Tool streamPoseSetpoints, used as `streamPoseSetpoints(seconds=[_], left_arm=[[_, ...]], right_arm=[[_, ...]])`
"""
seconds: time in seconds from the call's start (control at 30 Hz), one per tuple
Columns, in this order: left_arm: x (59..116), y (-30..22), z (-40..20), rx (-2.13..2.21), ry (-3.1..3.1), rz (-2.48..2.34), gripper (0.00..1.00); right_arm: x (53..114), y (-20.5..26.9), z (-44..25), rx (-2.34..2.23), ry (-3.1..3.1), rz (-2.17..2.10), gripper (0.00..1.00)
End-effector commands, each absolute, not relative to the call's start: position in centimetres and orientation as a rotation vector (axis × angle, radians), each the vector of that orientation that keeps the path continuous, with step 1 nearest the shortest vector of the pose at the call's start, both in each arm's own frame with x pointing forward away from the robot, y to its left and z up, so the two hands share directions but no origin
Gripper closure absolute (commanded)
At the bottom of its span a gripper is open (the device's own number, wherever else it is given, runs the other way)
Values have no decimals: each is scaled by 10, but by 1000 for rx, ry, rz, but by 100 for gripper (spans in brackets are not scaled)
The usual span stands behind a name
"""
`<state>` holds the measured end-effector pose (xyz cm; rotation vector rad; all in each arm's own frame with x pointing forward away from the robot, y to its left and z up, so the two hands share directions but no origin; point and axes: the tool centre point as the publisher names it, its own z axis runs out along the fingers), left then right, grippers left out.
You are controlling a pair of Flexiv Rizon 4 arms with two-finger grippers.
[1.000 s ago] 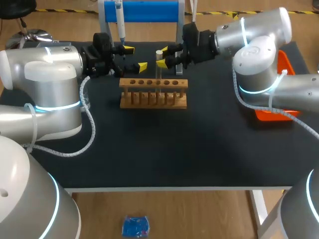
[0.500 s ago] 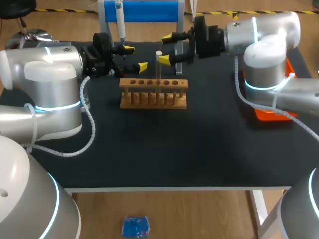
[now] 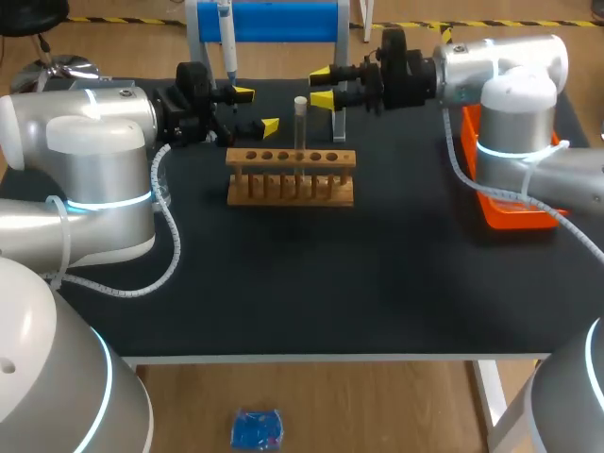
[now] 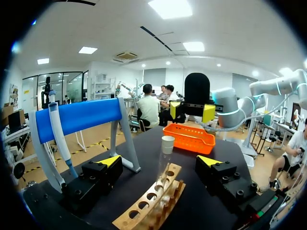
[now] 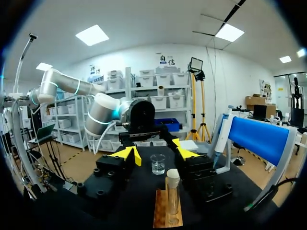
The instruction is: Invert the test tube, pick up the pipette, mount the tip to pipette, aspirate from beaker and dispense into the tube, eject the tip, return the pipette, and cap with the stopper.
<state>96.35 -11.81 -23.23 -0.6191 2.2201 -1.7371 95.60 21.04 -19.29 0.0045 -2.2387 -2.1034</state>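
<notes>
A glass test tube with a pale stopper on top stands upright in the wooden rack. My right gripper hovers just behind and to the right of the tube top, open, touching nothing. In the right wrist view the tube stands a little ahead of the right gripper, with the beaker farther on. My left gripper is open to the left of the tube, which rises ahead of its spread fingers. The pipette hangs on the blue stand.
An orange bin sits at the table's right edge under my right arm. The blue stand's legs come down just behind the rack. The rack has several unused holes. Black tabletop stretches in front of the rack.
My right gripper let go of the stopper on the tube, drew back to the right and up, and its fingers have come wider apart. The left arm has stayed still.
</notes>
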Motion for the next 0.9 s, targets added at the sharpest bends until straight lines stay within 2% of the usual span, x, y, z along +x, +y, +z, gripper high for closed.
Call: streamPoseSetpoints(seconds=[0.03,0.9], left_arm=[[963,-120,-235,-621,2208,-1739,0],[963,-120,-235,-621,2208,-1739,0]], right_arm=[[963,213,-196,77,-2206,-2098,100],[973,235,-207,120,-2165,-2106,100]])
